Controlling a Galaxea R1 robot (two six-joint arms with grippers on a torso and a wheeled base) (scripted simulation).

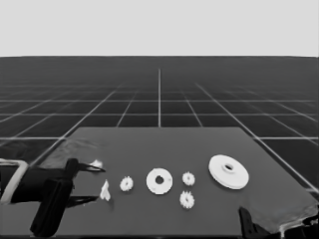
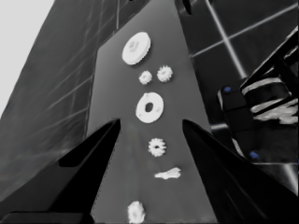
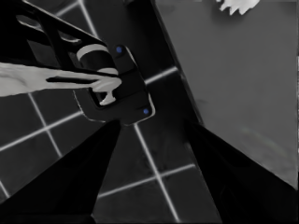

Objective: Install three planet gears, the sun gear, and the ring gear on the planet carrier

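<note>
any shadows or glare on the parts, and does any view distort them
Head view: no glare; the larger round part shows only a faint darker edge. Left wrist view: turned sideways, the smaller round part looks almost as big. Right wrist view: one white part cropped by the frame.

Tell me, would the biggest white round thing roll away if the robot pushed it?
Probably not. The larger round part lies flat on the table, so a push would likely slide it. It looks thick and solid, so probably stiff. Tipped on its edge, it might roll.

Matt dark table (image 1: 149, 149); smooth white larger round part (image 1: 229, 172).
</note>
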